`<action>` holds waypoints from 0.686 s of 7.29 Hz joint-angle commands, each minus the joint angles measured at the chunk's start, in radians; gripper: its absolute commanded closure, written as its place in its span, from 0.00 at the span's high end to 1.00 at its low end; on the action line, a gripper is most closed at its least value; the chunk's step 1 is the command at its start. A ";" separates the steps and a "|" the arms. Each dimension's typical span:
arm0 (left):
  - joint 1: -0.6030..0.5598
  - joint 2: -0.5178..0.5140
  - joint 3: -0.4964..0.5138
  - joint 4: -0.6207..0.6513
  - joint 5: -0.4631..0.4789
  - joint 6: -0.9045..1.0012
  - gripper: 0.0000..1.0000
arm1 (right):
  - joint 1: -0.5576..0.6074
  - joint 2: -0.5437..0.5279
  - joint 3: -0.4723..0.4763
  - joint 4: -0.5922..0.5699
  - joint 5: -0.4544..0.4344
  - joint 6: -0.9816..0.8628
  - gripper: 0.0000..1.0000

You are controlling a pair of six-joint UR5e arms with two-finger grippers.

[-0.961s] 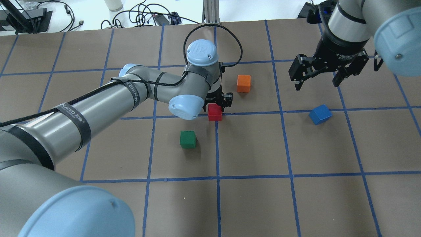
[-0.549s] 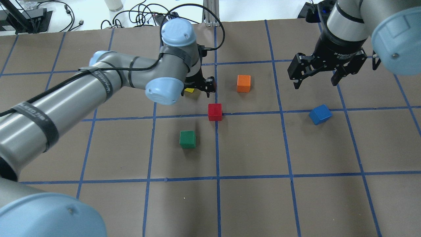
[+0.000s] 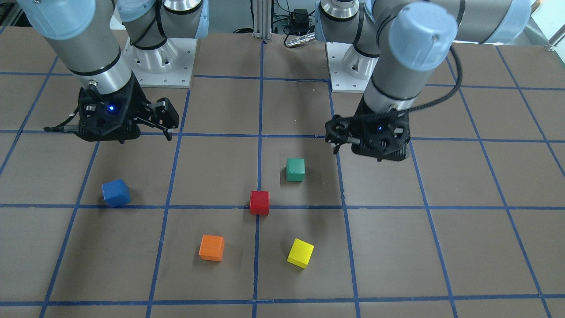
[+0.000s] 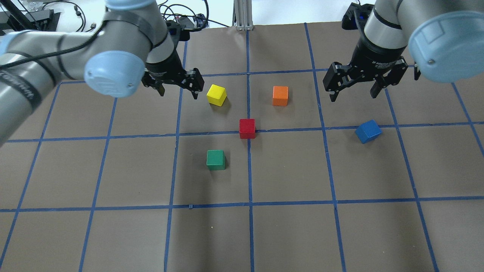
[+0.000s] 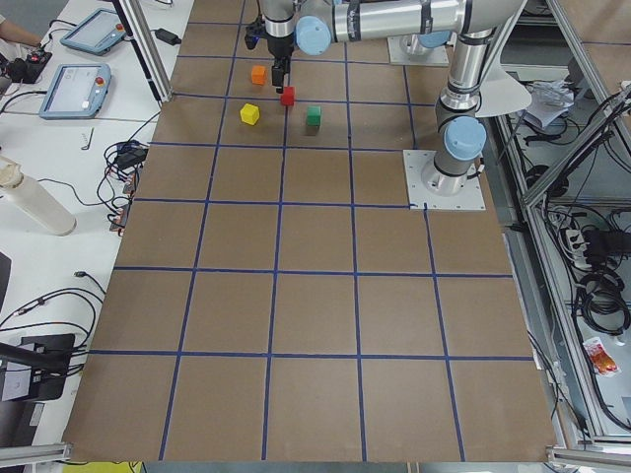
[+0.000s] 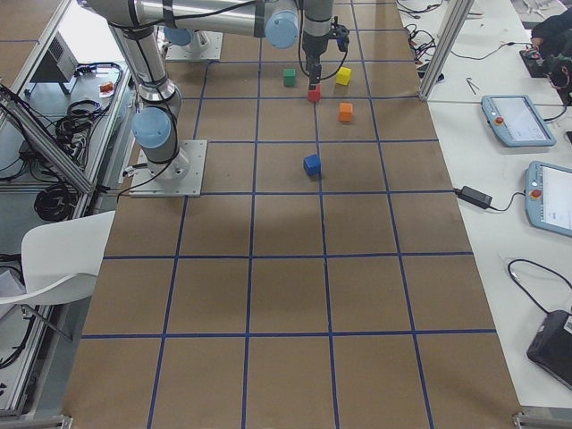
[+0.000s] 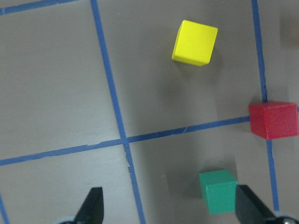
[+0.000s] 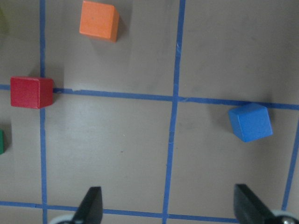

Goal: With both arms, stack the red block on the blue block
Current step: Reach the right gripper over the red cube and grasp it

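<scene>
The red block (image 4: pixel 247 128) has free table on its right and near-right sides. Three cubes ring its other sides, each apart from it by a clear gap: yellow cube (image 4: pixel 216 94) far left, orange cube (image 4: pixel 280 95) far right, green cube (image 4: pixel 215 159) near left. The blue block (image 4: pixel 368 131) stands alone well to the right, with bare table all round. The left gripper (image 4: pixel 177 91) hangs raised just left of the yellow cube, and the right gripper (image 4: pixel 353 95) hangs raised beyond the blue block, both with fingers spread.

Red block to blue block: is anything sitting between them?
No. In the overhead view, only bare brown paper and blue tape lie between the red block and the blue block.
</scene>
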 commanded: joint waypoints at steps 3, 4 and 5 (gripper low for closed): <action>0.066 0.145 -0.017 -0.114 -0.001 0.005 1.00 | 0.260 0.244 0.000 -0.380 -0.001 0.331 1.00; 0.066 0.137 0.002 -0.074 -0.004 0.002 1.00 | 0.283 0.304 -0.006 -0.404 -0.001 0.387 1.00; 0.066 0.134 0.015 -0.077 0.010 0.005 1.00 | 0.288 0.344 -0.001 -0.494 -0.001 0.405 1.00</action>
